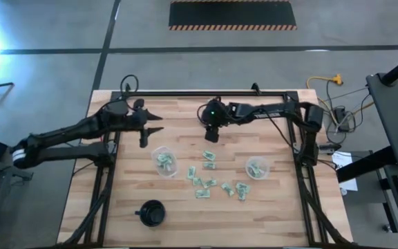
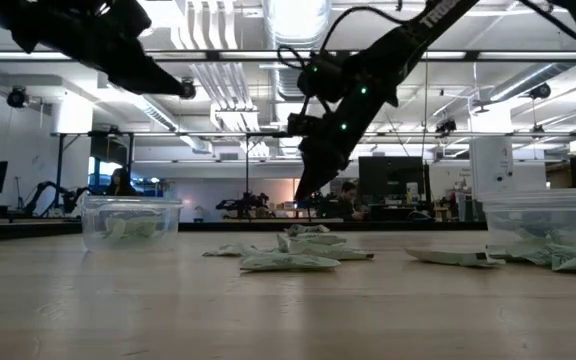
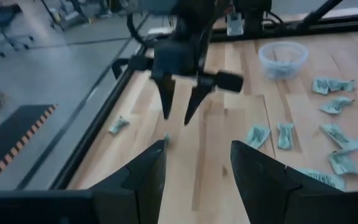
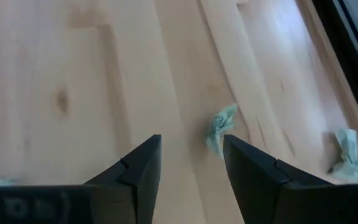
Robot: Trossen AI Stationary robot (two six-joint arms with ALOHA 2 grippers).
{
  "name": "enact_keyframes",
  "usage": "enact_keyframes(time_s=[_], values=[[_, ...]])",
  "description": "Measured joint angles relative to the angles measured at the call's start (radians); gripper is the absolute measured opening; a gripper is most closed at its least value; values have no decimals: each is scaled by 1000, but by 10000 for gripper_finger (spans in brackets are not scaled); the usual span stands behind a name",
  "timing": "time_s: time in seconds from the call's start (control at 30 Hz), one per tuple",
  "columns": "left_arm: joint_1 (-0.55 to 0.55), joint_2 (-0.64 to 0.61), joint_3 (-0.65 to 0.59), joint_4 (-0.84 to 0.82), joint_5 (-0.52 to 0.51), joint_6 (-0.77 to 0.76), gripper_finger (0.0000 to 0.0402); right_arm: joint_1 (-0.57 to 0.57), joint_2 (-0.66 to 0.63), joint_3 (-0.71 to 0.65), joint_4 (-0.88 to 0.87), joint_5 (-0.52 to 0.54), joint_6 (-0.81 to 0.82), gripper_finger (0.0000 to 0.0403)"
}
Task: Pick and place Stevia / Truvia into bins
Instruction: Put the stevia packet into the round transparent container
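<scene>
Several pale green Stevia / Truvia packets (image 1: 209, 176) lie flat on the wooden table between two clear cup bins (image 1: 164, 162) (image 1: 257, 168); each bin holds a few packets. My right gripper (image 1: 211, 136) hangs open above the table's far middle, pointing steeply down. In its wrist view a crumpled packet (image 4: 219, 129) lies just beyond its open fingers (image 4: 191, 165), and another packet (image 4: 345, 149) lies farther off. My left gripper (image 1: 153, 128) is open in the air at the far left, beyond the left bin, holding nothing (image 3: 197, 168).
A black round cup-like object (image 1: 152, 213) stands near the table's front left. A dark frame rail (image 1: 206, 93) runs along the far edge, with side rails at left and right. Bare wood lies in the near middle and near right.
</scene>
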Motion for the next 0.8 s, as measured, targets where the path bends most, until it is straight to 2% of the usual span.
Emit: enact_keyframes(time_s=[0.4, 0.8], values=[[0, -80, -13, -35, -3, 29, 164, -50, 133, 110, -83, -36, -41, 164], [0, -58, -13, -32, -3, 34, 164, -64, 172, 149, -111, -45, -14, 164]])
